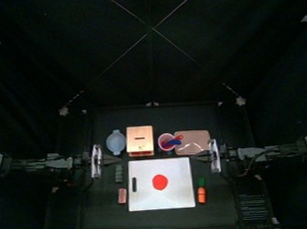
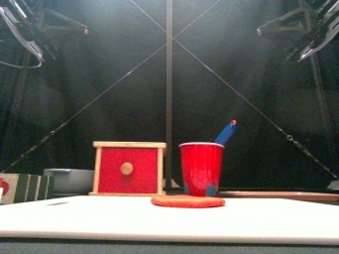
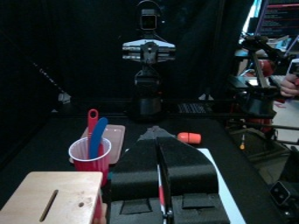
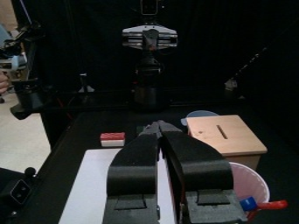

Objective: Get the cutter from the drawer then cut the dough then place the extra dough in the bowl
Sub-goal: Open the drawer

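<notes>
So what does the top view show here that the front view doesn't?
Only the top view: the top face of the wooden box, and the dough as a full round disc in the middle of the white board. Only the front view: the box's red drawer front. Both: the box, the red cup, the dough and the board.

Black jointed left arm [image 1: 40, 163] and right arm [image 1: 272, 151]. Matte black jaws on left hand [image 3: 162, 147], red seam; right hand's jaws matte black too. White cross-plates [image 1: 96, 162] at 9 and 3 o'clock.
</notes>
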